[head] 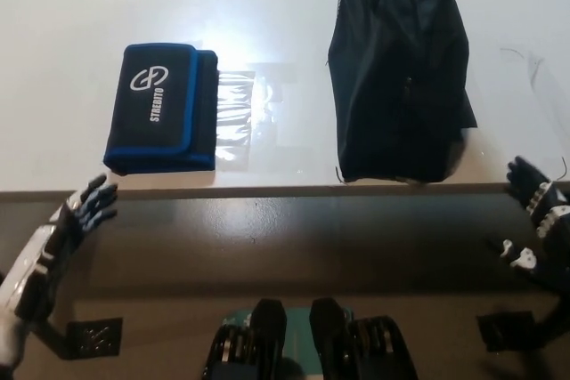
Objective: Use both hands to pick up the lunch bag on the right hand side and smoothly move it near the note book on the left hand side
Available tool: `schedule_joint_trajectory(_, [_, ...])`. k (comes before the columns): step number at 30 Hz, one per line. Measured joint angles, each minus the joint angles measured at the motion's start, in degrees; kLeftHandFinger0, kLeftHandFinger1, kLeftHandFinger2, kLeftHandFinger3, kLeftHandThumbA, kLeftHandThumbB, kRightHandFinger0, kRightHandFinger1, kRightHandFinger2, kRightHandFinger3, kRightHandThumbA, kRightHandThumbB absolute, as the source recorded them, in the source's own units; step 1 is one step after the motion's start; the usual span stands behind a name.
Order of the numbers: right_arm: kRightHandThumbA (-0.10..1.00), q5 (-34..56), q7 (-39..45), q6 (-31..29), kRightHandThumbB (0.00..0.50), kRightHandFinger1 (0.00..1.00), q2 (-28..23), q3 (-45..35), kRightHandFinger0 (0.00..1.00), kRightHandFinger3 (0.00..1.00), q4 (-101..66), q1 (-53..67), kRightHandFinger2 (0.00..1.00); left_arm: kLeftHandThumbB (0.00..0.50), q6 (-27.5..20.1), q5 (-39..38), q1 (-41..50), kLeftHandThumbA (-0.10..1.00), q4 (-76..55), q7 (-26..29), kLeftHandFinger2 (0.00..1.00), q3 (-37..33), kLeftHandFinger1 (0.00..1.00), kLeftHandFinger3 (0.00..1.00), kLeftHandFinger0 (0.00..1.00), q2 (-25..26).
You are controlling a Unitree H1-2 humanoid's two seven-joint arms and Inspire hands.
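The dark lunch bag (399, 68) lies on the white table (71, 6) at the right, reaching from the top edge down to near the table's front edge. A black notebook case with blue trim and white lettering (160, 109) lies at the left. My white left hand (76, 220) hovers below the table's front edge at the lower left, fingers spread, holding nothing. At the far right, my black right hand (534, 220) sits just below the table edge, fingers apart and empty, to the lower right of the bag.
A clear plastic sleeve (245, 117) glints on the table right of the notebook case. A thin dark cable (525, 55) lies on the table right of the bag. The brown table front (285, 229) runs across below the edge.
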Motion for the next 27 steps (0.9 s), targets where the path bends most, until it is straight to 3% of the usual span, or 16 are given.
schedule_joint_trajectory(2, [1.0,0.8,0.0,0.0,0.395,1.0,0.0,-0.9,1.0,1.0,0.0,-0.8,1.0,0.478,0.7,0.0,-1.7,1.0,-0.5,0.0,1.0,-0.1,1.0,1.0,1.0,-0.1])
schedule_joint_trajectory(8, [1.0,2.7,0.0,0.0,0.364,1.0,0.0,-2.8,1.0,1.0,0.0,-3.0,1.0,0.46,2.4,1.2,-5.8,1.0,-1.1,0.1,1.0,-0.8,1.0,1.0,1.0,-0.6])
schedule_joint_trajectory(10, [1.0,3.4,0.0,0.0,0.387,1.0,0.0,-3.2,1.0,1.0,0.0,-3.6,1.0,0.454,3.0,2.0,-6.8,1.0,-1.1,0.2,1.0,-1.2,1.0,1.0,1.0,-0.7])
schedule_joint_trajectory(18, [1.0,6.8,0.0,0.5,0.379,1.0,0.0,-4.6,1.0,1.0,0.9,-8.1,1.0,0.434,7.2,3.3,-15.0,1.0,-1.1,0.1,1.0,-3.9,1.0,1.0,1.0,-2.8])
schedule_joint_trajectory(27, [1.0,10.0,0.5,1.7,0.422,1.0,0.0,-5.3,1.0,1.0,4.6,-14.7,1.0,0.485,11.6,5.7,-25.3,1.0,3.8,0.1,1.0,-6.6,1.0,1.0,1.0,-4.3])
